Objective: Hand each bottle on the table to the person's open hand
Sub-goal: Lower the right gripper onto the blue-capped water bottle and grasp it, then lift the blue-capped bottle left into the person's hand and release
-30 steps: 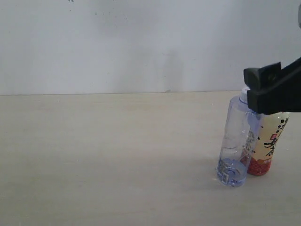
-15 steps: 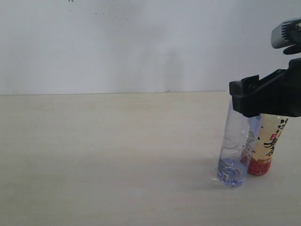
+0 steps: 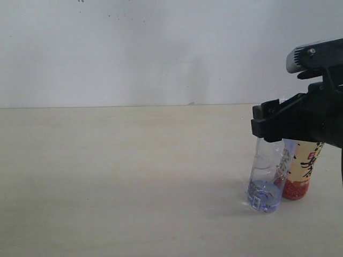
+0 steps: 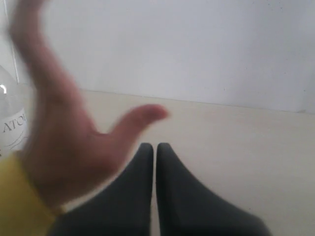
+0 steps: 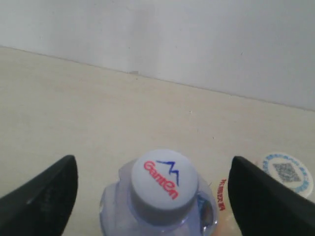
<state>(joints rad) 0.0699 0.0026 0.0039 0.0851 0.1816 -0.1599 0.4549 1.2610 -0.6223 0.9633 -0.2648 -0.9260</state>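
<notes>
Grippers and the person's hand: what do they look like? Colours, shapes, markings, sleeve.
Left gripper: two matte dark grey fingers, broad at the base, tapering to rounded tips; no markings. Right gripper: matte black wedge-shaped fingers, blocky and angular in the exterior view, with a light grey housing above it. Person's hand: bare, light-skinned, blurred, with a yellow sleeve cuff.

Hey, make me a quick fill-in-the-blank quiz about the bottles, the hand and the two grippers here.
The right gripper is ___ , one finger on each side of the blue-tinted bottle. That bottle's cap is ___ . The left gripper is ___ , near the person's open hand. The pale yellow bottle has a ___ base.
Missing words: open; white; shut; red.
</notes>
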